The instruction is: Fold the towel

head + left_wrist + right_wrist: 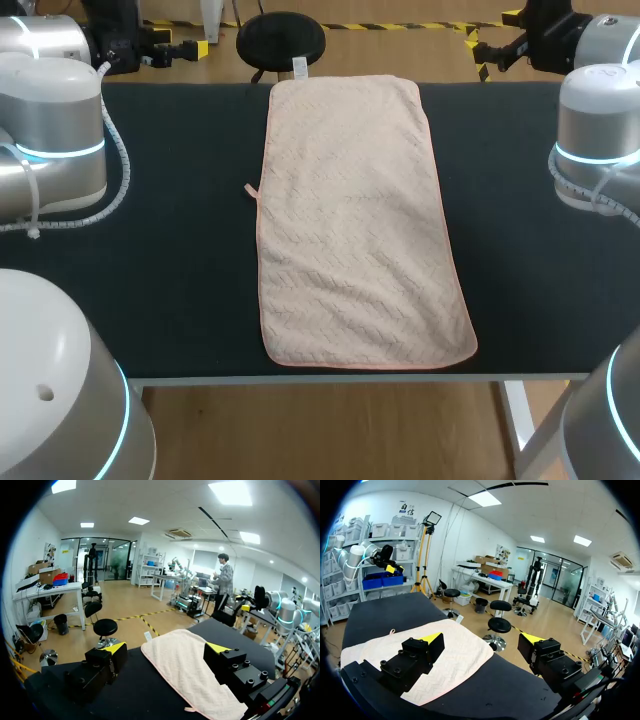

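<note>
A pale pink towel (355, 225) lies spread flat and lengthwise on the dark table (170, 260), running from the far edge to near the front edge. A small loop (250, 189) sticks out of its left side. My left gripper (190, 45) hangs open beyond the far left of the table, well clear of the cloth. In the left wrist view the towel (185, 667) lies ahead of and below the open left gripper (167, 649). My right gripper (485, 45) is open at the far right. In its wrist view the towel (462, 652) lies below the open right gripper (482, 640).
Bare dark tabletop (530, 260) flanks the towel on both sides. Both arms' grey bodies (55, 130) (600, 130) stand over the table's outer edges. A white label (299, 67) shows at the towel's far end.
</note>
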### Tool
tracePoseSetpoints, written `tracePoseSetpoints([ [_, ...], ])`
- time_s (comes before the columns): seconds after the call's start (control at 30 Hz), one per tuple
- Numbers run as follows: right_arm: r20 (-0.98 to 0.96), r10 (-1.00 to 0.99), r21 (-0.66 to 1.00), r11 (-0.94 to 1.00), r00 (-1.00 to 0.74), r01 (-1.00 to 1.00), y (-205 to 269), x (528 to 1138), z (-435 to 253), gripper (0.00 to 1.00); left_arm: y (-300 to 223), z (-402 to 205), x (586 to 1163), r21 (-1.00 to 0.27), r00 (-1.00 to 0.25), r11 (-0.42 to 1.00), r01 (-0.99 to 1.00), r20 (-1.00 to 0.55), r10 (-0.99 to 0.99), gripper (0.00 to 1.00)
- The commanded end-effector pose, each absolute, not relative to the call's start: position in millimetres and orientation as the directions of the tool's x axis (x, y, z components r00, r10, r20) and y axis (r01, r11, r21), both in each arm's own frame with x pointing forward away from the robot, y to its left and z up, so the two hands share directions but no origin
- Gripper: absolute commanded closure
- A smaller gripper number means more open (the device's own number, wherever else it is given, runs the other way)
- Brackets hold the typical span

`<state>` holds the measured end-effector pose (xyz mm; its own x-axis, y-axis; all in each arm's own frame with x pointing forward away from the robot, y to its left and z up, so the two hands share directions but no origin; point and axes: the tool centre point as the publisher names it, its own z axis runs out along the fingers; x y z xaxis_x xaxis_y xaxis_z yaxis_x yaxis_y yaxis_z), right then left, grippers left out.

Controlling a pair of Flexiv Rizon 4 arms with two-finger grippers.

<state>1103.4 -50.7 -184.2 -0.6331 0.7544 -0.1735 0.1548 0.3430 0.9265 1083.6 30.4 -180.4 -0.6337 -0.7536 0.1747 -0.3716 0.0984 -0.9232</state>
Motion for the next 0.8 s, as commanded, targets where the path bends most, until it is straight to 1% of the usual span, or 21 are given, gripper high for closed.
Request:
tracePoseSetpoints([
  [0.03,-0.174,0.754,0.926,0.344,-0.634,0.155,-51,1104,-184,0.0,30,-181,1083,-0.925,-0.632,0.096,-0.369,0.173,-0.755,0.0],
  [0.67,-0.174,0.754,0.926,0.344,-0.634,0.155,-51,1104,-184,0.0,30,-181,1083,-0.925,-0.632,0.096,-0.369,0.173,-0.755,0.0],
  [0.7,-0.212,0.712,0.908,0.396,-0.669,0.134,-47,1106,-185,0.0,29,-184,1087,-0.914,-0.655,0.158,-0.374,0.14,-0.742,0.0],
  [0.73,-0.302,0.633,0.841,0.529,-0.713,0.114,-42,1107,-187,0.0,26,-186,1091,-0.899,-0.687,0.226,-0.375,0.106,-0.719,0.0],
  [0.77,-0.422,0.551,0.742,0.667,-0.72,0.075,-37,1108,-188,0.0,21,-188,1096,-0.863,-0.719,0.322,-0.389,0.066,-0.692,0.0],
  [0.8,-0.471,0.472,0.68,0.733,-0.745,0.035,-33,1107,-189,0.0,16,-191,1099,-0.805,-0.758,0.461,-0.374,-0.021,-0.652,0.0],
])
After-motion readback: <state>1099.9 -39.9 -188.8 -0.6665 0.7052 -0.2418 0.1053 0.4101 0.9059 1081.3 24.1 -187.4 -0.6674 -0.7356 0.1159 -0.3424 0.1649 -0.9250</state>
